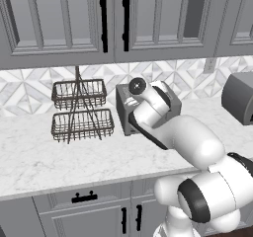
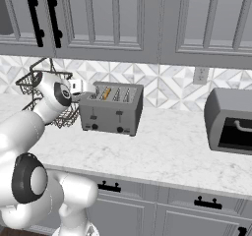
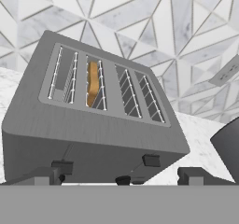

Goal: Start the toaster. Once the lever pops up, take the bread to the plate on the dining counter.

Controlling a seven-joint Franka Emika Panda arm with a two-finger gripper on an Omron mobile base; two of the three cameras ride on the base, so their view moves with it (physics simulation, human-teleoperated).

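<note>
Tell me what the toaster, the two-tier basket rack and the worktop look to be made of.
Toaster: apparently brushed metal; matte grey, faintly streaked sides. Basket rack: dark wire, seemingly metal; thin open mesh you can see through. Worktop: looks like polished marble; white with grey veins, though it could be an imitation.

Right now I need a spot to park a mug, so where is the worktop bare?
Bare marble lies between the toaster and the grey oven box, and along the front edge before the wire basket rack. It is crowded at the toaster's left, where the arm and open gripper hang beside the rack.
</note>
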